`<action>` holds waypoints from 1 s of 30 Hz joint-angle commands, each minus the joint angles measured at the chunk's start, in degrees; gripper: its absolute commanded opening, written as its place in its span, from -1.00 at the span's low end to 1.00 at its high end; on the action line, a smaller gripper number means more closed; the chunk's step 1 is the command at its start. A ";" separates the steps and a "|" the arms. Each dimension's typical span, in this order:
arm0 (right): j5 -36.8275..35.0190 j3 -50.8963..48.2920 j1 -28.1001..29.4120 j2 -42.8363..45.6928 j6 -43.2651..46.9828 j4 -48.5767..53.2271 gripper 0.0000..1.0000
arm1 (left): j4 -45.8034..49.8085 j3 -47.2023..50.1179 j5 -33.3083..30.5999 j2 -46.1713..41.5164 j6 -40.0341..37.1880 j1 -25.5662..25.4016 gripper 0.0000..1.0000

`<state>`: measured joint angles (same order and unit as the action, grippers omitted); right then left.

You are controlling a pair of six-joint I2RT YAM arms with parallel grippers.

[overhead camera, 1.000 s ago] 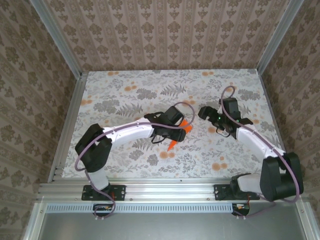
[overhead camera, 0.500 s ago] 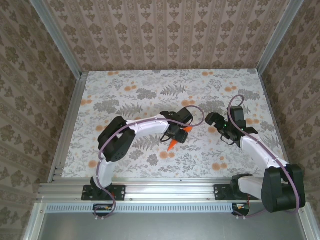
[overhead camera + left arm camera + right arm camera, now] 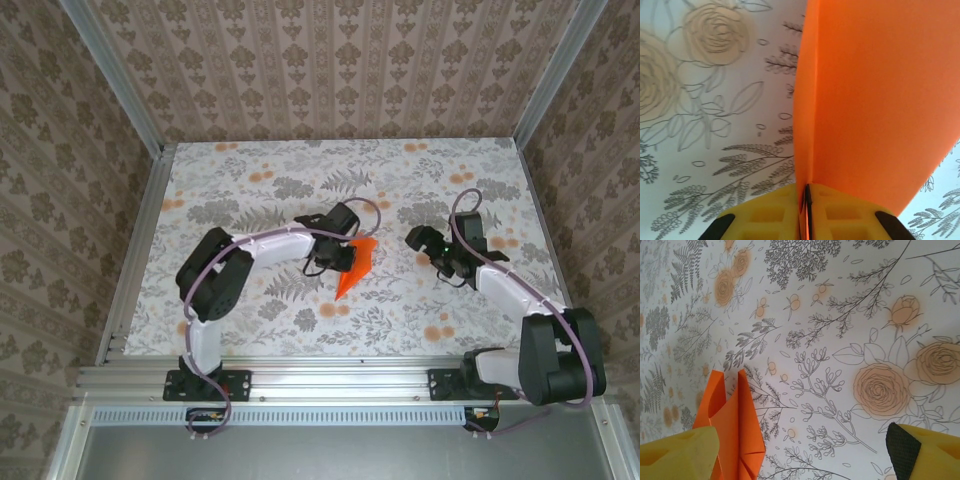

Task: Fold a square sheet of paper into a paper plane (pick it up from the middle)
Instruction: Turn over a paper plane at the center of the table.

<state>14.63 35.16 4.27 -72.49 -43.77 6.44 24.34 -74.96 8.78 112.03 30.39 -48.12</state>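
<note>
Paper (image 3: 875, 100) mid-fold, pinched at crease by left gripper (image 3: 806, 200); right gripper (image 3: 800, 452) spread, empty, just right. Next, likely: right gripper comes over, holds paper too.

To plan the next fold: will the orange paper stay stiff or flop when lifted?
Probably light: the paper is a thin sheet. Its creases likely stiffen it, since it stands straight out of the left gripper. It may slip, being pinched only at an edge.
</note>
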 commanded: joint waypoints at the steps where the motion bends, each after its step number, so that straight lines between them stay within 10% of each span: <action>1: 3.79 -0.02 0.20 -0.85 -0.87 -1.70 0.76 | -9.01 4.37 9.50 -3.13 5.30 2.85 -0.75; 21: -5.82 12.59 25.35 -12.65 0.54 5.52 0.38 | -32.87 20.47 12.18 -4.44 25.72 7.26 -0.87; 30: -1.17 19.45 25.79 -22.74 7.30 6.41 0.44 | -36.45 22.46 16.10 -6.48 25.79 8.47 -0.45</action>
<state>11.75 52.07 29.89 -93.32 -39.97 10.87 -11.51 -53.34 23.62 107.77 56.18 -40.42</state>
